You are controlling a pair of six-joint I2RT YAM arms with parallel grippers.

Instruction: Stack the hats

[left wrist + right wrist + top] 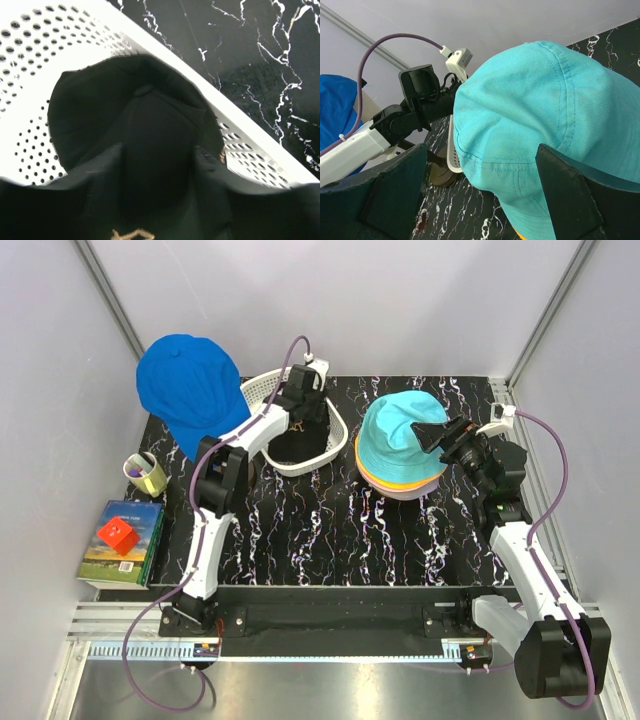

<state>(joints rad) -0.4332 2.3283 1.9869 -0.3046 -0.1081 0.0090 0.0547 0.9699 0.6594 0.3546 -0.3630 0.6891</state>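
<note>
White perforated plastic forms the basket [258, 390] at the far middle of the desk [330, 530], and in it we see the black cap [135, 125]. Our left pincer [300, 415] hangs right over that cap. It is black on black, and it stands about half open. Right of the basket sits the hat pile, with the teal hat [395, 425] on top and an orange-yellow brim [370, 473] beneath. Our right pincer [481, 147] gapes wide by the teal crown. A blue hat [185, 385] sits off the far-left corner. A cup [147, 473] and a book [130, 550] lie left of the desk.
</note>
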